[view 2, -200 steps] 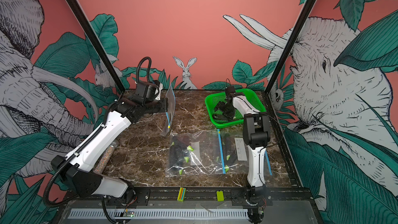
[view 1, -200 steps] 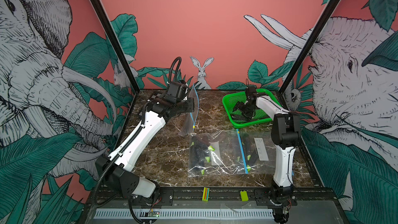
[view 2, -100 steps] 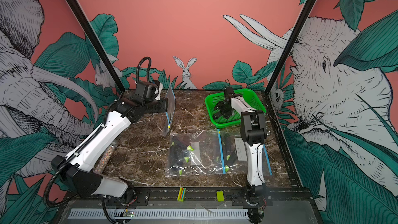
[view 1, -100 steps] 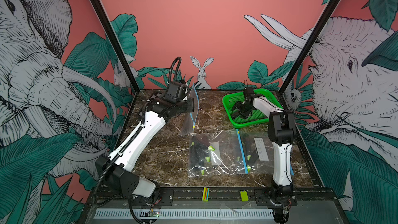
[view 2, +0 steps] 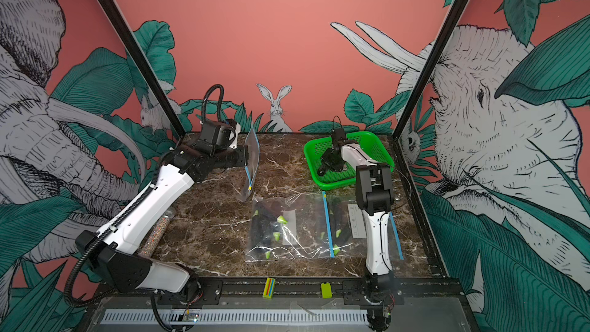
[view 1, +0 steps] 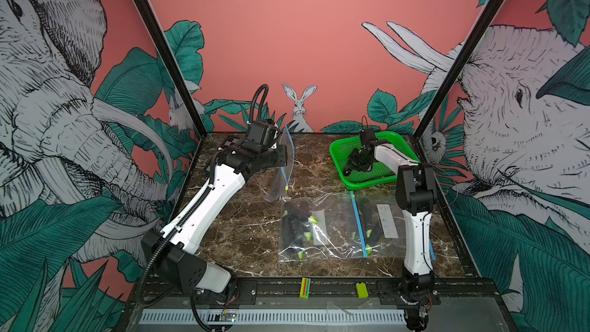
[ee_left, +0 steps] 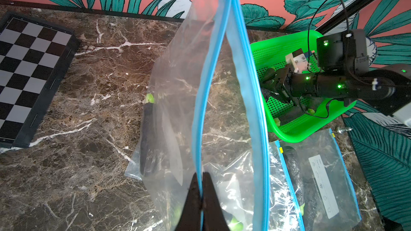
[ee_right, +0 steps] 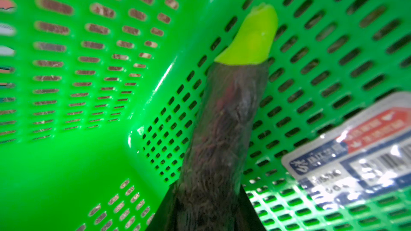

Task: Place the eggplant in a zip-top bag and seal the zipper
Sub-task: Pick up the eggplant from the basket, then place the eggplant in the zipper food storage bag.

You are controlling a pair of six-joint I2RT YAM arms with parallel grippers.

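The left gripper (ee_left: pixel 202 175) is pinched fully shut on one lip of the clear, blue-zippered zip-top bag (ee_left: pixel 175 74), holding its mouth agape. The right gripper (ee_right: pixel 206 198) clamps both sides of the dark purple, lime-stemmed eggplant (ee_right: pixel 224 118), which lies in the green perforated plastic basket (ee_right: pixel 84 174).

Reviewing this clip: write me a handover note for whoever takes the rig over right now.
Left gripper: shut on the rim of the zip-top bag, holding it up, mouth open.
Right gripper: in the green basket, jaws against both sides of an eggplant, apparently gripping.
Done: bag opened; eggplant reached. Two filled bags lie on the table.
To do: lift eggplant, insert into held bag, seal zipper.
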